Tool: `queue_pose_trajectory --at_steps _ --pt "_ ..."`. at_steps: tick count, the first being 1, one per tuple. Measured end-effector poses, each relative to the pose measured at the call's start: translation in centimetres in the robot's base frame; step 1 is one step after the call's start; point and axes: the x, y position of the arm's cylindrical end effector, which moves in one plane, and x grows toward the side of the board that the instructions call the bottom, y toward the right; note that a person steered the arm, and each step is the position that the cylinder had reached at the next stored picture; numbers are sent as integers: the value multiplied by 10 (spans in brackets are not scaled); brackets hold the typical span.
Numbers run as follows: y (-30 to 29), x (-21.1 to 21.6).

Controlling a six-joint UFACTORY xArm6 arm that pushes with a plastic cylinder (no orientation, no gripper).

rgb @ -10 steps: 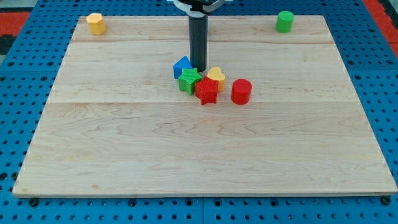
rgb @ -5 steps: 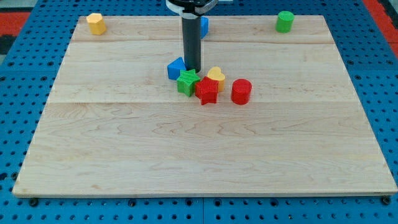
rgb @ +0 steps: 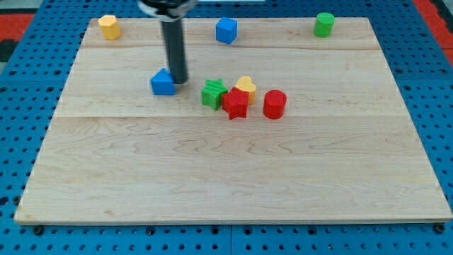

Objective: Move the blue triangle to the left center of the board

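Observation:
The blue triangle (rgb: 163, 82) lies on the wooden board (rgb: 233, 170), left of centre in the upper half. My tip (rgb: 178, 80) stands right against its right side, touching it. To the view's right sits a cluster: a green star (rgb: 212, 93), a red star (rgb: 235, 103), a yellow heart (rgb: 245, 86) and a red cylinder (rgb: 274, 104). The cluster is apart from the blue triangle.
A yellow block (rgb: 108, 26) sits at the board's top left corner. A blue cube (rgb: 226, 30) sits at the top centre. A green cylinder (rgb: 324, 23) sits at the top right. Blue pegboard surrounds the board.
My tip has moved to the view's left, pushing the blue triangle away from the cluster. The blue cube at the top, hidden behind the rod before, now shows.

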Motion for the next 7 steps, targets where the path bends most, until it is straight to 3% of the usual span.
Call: queue_pose_trajectory --at_steps 4,7 --pt "-114 35" --pt "-95 31"
